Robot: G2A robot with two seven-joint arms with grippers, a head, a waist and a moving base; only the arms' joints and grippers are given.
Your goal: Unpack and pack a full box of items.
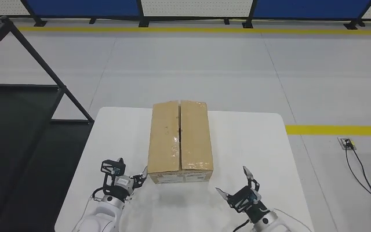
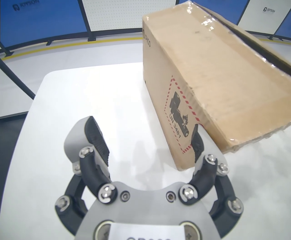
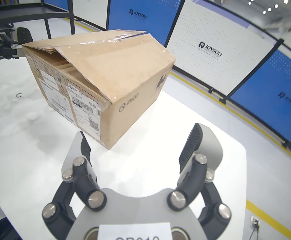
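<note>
Box (image 1: 181,142): brown corrugated cardboard, long rectangular, long axis running near-far, sits mid-table on the white table (image 1: 243,133). Top flaps meet at a centre seam, with glossy clear tape (image 2: 209,20) wrinkled along it. In the right wrist view the right flap is lifted a bit at the near end, leaving a dark gap w/ cardboard edges inside. White paper labels (image 3: 75,102) on the near end face, red dashed diamond mark (image 2: 179,118) on the left side face. Corners scuffed and creased.

Left gripper (image 1: 130,169): silver metal fingers, black ribbed rubber pads (image 2: 97,136), spread wide, holding nothing. It's at the box's near-left corner; its right pad is just beside the left face, can't tell if it touches.

Right gripper (image 1: 232,181): same build, fingers apart, nothing between them. It's near and right of the box's near-right corner, clear of it, over bare table.
</note>
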